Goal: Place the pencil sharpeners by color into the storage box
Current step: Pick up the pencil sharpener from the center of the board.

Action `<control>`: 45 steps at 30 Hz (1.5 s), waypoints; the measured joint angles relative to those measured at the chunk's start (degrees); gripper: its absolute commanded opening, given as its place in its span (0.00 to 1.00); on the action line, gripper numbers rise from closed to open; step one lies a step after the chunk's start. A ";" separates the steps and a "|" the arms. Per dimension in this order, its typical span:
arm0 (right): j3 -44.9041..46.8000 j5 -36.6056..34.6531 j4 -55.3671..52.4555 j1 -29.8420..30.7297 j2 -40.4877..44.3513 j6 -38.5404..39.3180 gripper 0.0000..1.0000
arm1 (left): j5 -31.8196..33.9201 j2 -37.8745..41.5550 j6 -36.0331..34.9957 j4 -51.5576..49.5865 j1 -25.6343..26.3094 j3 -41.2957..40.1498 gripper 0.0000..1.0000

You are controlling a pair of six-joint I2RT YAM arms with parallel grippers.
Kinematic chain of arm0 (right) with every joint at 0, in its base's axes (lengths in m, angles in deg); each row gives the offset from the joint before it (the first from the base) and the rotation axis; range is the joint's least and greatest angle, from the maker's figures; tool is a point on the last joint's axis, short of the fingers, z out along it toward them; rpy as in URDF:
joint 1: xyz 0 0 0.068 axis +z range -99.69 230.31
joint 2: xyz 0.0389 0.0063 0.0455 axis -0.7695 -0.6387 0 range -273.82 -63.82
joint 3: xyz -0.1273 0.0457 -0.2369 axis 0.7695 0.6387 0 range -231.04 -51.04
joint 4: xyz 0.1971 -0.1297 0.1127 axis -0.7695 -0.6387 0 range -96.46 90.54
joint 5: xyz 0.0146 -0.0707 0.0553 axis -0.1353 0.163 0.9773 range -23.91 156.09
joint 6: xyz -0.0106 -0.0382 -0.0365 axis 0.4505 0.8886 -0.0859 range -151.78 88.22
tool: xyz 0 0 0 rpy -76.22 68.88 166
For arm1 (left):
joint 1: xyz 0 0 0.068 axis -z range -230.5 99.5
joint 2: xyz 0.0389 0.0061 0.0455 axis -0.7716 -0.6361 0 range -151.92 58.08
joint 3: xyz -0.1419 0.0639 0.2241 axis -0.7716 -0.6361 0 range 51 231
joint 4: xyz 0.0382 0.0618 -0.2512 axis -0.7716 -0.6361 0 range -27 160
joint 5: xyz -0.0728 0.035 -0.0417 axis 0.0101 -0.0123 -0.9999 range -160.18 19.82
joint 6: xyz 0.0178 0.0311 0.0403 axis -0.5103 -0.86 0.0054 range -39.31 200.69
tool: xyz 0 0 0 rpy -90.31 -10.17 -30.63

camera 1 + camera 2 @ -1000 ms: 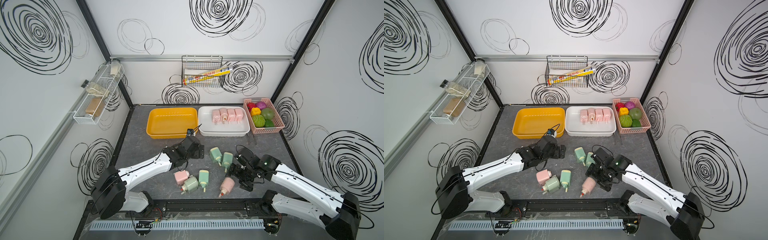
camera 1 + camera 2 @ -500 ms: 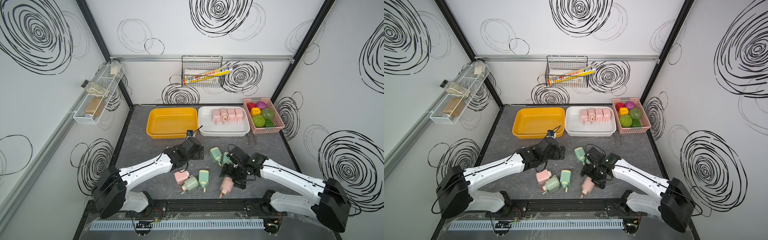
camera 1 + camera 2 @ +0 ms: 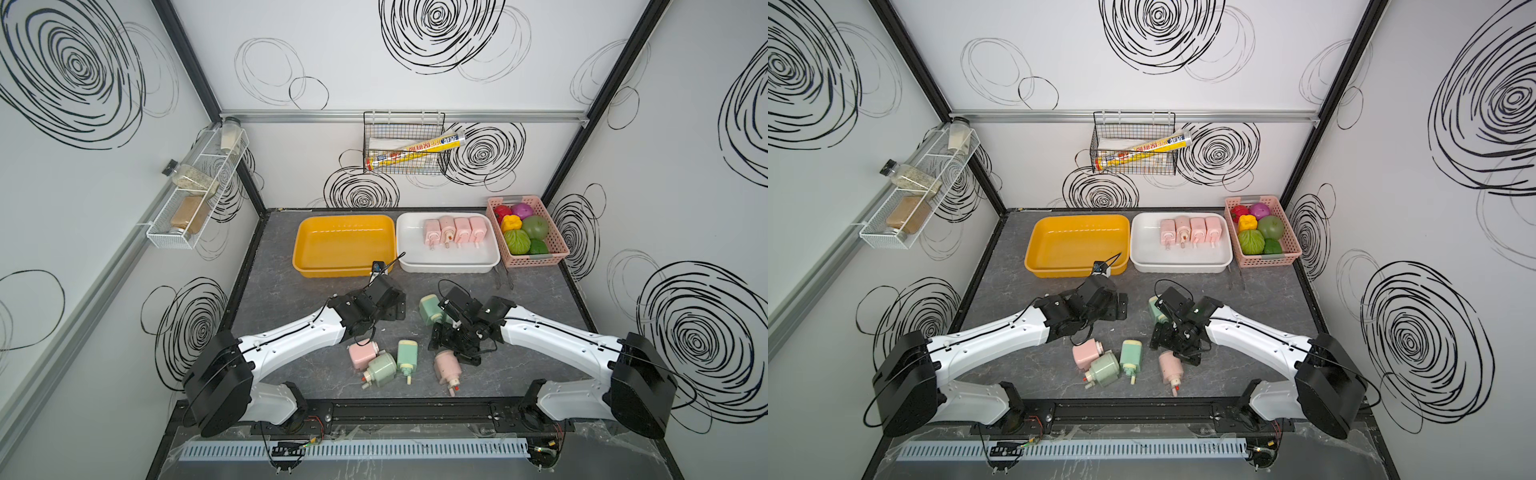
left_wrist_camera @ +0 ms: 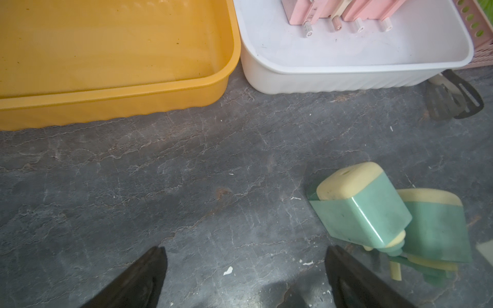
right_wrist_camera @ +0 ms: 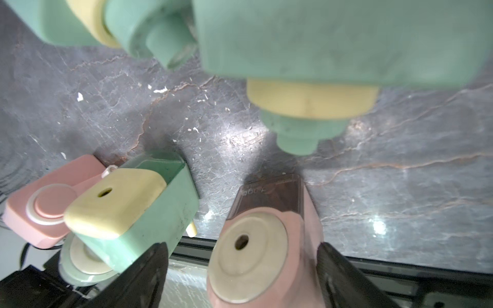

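1. Right claw (image 5: 242, 266) stood wide open and empty, its fingers (image 5: 144, 272) flanking the lone pink sharpener (image 5: 256, 253). A gap showed on one side; whether the other side touched could not be told.
2. In a top view the lone pink sharpener (image 3: 448, 368) lay on its side on the table (image 3: 540, 316), well in front of the white tray (image 3: 446, 268).
3. Left claw (image 4: 246, 269) also gaped wide with nothing between its fingers. It hovered over bare table in front of the white tray, on the side toward the yellow tray (image 3: 332, 272).
4. Four pink sharpeners (image 3: 453, 232) lay in a row inside the white tray. The yellow tray, just beside the white tray, held nothing.
5. Two green sharpeners (image 4: 360, 208) lay touching each other between the white tray and the lone pink sharpener. A second pink sharpener (image 3: 360, 353) and two further green sharpeners (image 3: 407, 355) clustered farther from the white tray.
6. Step in hand, by judgement: the approach to grasp a pink sharpener. Pink sorting appeared partly done and green sorting not begun.
7. The next move called for closing on the flat flanks of the body rather than the crank stub. The lift then had to clear the green pair before release in the free floor of the white tray.
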 measured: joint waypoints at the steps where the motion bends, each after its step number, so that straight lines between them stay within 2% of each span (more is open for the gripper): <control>1: -0.13 -1.07 -0.42 0.96 0.00 0.83 0.91 | 0.02 -0.02 0.00 -0.07 0.00 0.00 0.99; 7: -1.09 -9.53 -3.76 8.02 0.07 5.90 0.91 | 0.39 -0.15 0.00 -0.37 0.00 0.00 0.99; 16: -0.85 -17.68 -3.82 13.27 1.31 7.23 0.84 | 0.44 -0.13 0.02 -0.35 0.00 0.00 0.99; 22: -0.81 -19.39 -3.34 15.43 0.44 6.80 0.82 | 0.55 -0.13 0.02 -0.39 0.15 0.00 0.99; 32: 0.46 -19.58 -2.47 16.79 -1.03 5.73 0.73 | 0.55 -0.55 0.02 -0.42 0.15 0.00 0.99; 36: 0.81 -19.63 -2.32 16.94 -1.03 5.49 0.64 | 0.59 -0.81 0.02 -0.44 0.15 0.00 0.99; 40: 0.83 -19.80 -2.32 16.96 -1.03 5.44 0.60 | 0.59 -1.11 0.02 -0.48 0.15 0.00 0.99; 43: 0.83 -19.85 -2.34 16.96 -0.96 5.42 0.48 | 0.59 -1.20 0.02 -0.48 0.15 0.00 0.99; 45: 0.83 -19.82 -2.36 16.96 -0.85 5.42 0.33 | 0.59 -1.20 0.02 -0.48 0.15 0.00 0.99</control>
